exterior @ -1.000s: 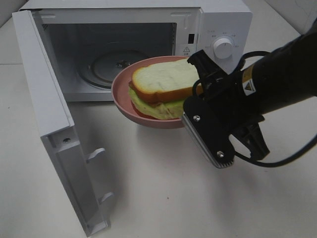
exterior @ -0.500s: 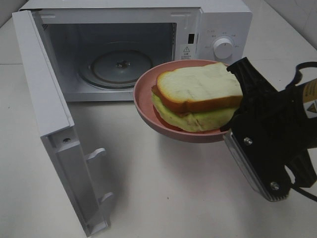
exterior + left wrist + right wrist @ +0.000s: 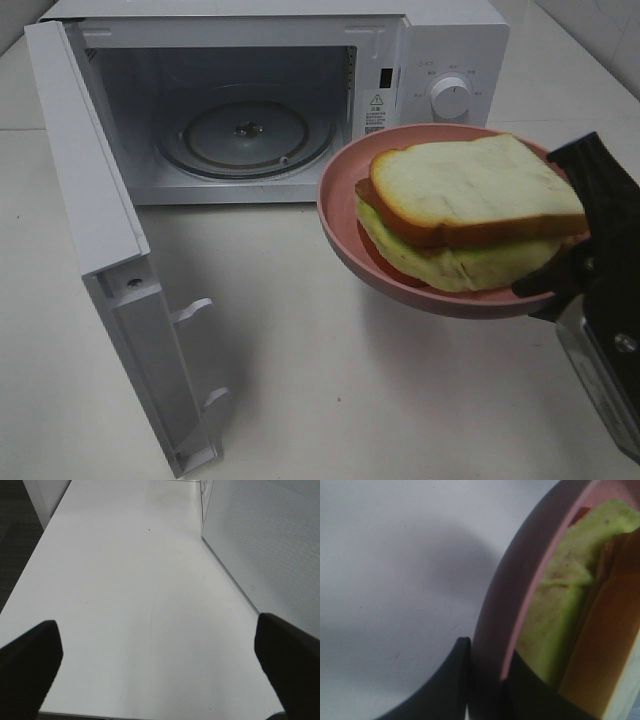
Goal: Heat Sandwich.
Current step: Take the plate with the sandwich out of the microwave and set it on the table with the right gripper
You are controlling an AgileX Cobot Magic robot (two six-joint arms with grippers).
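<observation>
A: Step? Right gripper (image 3: pixel 585 265) clamped on the pink plate (image 3: pixel 345 225) rim, sandwich (image 3: pixel 470 210) riding on it, held off the desk (image 3: pixel 330 380) just right of the open microwave (image 3: pixel 250 100).

B: Left gripper (image 3: pixel 155 645)?

A: Jaws spread wide, empty, over bare desk by the microwave door (image 3: pixel 95 230).

B: Next?

A: Probably carry the plate further right, away from the open microwave.

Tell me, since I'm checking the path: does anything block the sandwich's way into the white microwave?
Nothing visible does. The white microwave's door hangs wide open, its glass turntable is bare, and the pink plate carrying the sandwich hangs before the opening.
</observation>
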